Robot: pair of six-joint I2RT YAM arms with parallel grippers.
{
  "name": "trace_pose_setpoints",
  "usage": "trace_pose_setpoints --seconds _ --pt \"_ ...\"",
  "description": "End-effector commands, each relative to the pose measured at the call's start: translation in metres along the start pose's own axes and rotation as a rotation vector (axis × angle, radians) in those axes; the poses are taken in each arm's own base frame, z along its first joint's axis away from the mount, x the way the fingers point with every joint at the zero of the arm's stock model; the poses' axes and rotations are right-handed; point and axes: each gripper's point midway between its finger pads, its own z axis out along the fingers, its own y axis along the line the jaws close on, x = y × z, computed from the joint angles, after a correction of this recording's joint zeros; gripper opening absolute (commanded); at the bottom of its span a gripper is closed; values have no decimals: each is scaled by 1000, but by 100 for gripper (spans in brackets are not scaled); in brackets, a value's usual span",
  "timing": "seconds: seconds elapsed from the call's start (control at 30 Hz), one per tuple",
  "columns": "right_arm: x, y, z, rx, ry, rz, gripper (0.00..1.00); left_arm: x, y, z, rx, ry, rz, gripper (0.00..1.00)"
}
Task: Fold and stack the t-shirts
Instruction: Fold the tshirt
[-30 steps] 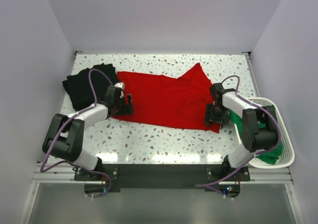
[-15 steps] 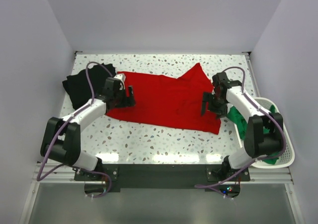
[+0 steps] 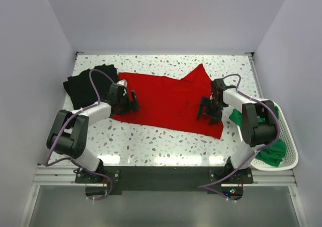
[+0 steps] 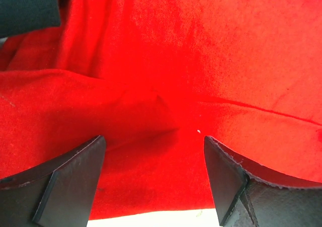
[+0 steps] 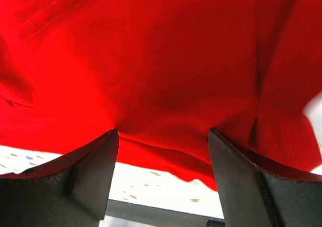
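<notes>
Red t-shirt edges: left gripper, right gripper agape.

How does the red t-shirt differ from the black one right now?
The red t-shirt lies spread wide across the middle; the black t-shirt sits bunched at the far left. The red one covers much more surface than the black one. Both rest on the table.

The left arm at centre left and the right arm at centre right have white links and bulky black joints. A thin purple cable loops along each. Both bases sit on a black plate at the bottom edge. The fingers are matt black wedges with scuffed edges.
</notes>
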Motion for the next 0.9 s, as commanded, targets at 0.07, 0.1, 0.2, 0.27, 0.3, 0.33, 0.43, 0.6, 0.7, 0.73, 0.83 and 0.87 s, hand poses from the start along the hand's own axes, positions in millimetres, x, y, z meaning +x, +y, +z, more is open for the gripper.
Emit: trace_pose_setpoints --seconds 0.07,0.1,0.2,0.27,0.3,0.33,0.43,0.6,0.7,0.73,0.83,0.87 --pt "37 -23 10 75 87 76 75 41 16 -5 -31 86 -65 84" --pt "49 -31 11 104 114 87 75 45 17 -8 -35 95 -72 84" --pt "72 -43 7 139 148 122 74 59 26 -17 -76 125 -114 84" --pt "81 -46 2 145 143 149 74 72 32 -22 -98 146 -151 84" --pt "93 -52 1 162 167 159 74 75 31 -27 -91 152 -164 84" --pt "97 -55 -1 170 168 173 74 85 34 -30 -90 169 -177 84" --pt "113 -61 -8 180 174 191 75 99 31 -41 -61 194 -229 85" --pt "117 -60 -22 172 156 182 75 102 24 -63 -29 191 -240 85" --pt "101 -50 -34 141 126 156 75 85 13 -73 10 142 -232 85" --pt "96 -46 -37 129 117 139 75 73 7 -76 27 117 -222 85" --pt "72 -29 -52 79 68 98 75 41 -5 -78 48 46 -171 85" --pt "60 -21 -59 57 38 87 75 36 -6 -73 43 45 -157 86"
